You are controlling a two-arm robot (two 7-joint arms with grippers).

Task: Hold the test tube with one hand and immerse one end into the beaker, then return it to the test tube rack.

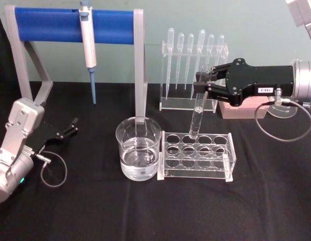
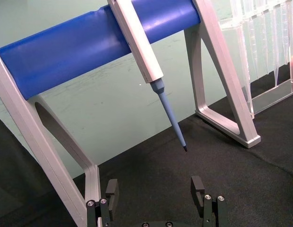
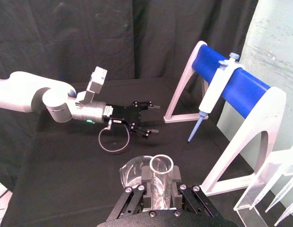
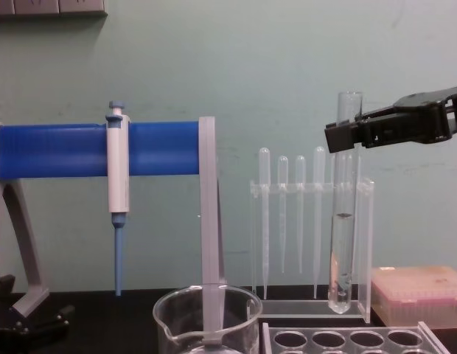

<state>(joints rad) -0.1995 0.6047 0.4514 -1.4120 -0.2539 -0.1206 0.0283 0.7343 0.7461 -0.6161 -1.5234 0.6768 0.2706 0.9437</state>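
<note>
Head view: right gripper (image 1: 204, 83) clamped on test tube (image 1: 197, 113) near its rim, round end over back-row hole of rack (image 1: 230, 150), beaker (image 1: 120, 145) just beside rack. Left gripper (image 1: 70, 128) parked far left, jaws apart.

Chest view: tube bottom just above rack, not seated yet.

Right wrist view: grip sits high on glass. Imo risk is bottom swinging off-centre on lowering and clipping hole edge, then slipping or cracking.

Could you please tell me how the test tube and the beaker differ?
The test tube is slim and tall; the beaker is wide and squat. The test tube hangs in the right gripper above the rack; the beaker stands on the table beside the rack. Both are clear glass. The left gripper sits open at far left.
</note>
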